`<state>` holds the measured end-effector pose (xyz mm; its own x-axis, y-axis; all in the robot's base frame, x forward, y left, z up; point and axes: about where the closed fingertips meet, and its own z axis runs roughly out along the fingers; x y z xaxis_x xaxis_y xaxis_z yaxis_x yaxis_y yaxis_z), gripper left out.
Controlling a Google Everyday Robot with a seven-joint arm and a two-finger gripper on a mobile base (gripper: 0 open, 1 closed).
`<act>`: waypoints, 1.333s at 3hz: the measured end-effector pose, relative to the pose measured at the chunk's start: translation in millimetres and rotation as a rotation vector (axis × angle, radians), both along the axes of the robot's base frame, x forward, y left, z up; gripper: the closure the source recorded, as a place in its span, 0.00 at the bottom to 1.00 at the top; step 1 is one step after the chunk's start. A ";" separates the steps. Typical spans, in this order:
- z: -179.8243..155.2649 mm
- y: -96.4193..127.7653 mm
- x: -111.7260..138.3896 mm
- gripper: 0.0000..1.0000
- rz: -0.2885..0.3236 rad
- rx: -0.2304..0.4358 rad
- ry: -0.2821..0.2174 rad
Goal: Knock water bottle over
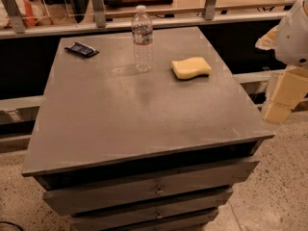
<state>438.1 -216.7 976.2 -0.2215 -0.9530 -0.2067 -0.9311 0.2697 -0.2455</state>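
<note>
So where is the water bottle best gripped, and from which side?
The water bottle stands upright, so grip its ribbed body below the label, probably from the front; the sponge lies at its right. The gripper hangs right of the table.

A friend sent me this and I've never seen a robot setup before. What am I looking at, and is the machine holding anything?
There is only one picture, from a single camera looking down at a grey table with drawers under it. Where the camera is mounted is not on record.

The machine is a robot with more than one arm. Only a bit of it shows at the right edge: the white rounded right arm and below it the cream-coloured gripper, which is that arm's "hand". It hangs beside the table's right side, touching nothing that lies on the table.

On the table, a clear water bottle stands upright near the far edge. A yellow sponge lies to its right, not touching it. A dark flat packet lies at the far left corner. None of them is held.
</note>
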 end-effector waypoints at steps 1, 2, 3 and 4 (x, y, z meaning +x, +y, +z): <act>0.0 0.0 0.0 0.00 0.000 0.000 0.000; 2.3 -5.5 2.8 0.00 -0.040 0.072 -0.025; -12.9 -24.5 8.4 0.00 -0.093 0.225 -0.077; -21.8 -38.5 22.4 0.00 -0.120 0.407 -0.198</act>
<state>460.5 -255.1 954.4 -0.2433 -0.7556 -0.6082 -0.8333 0.4837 -0.2676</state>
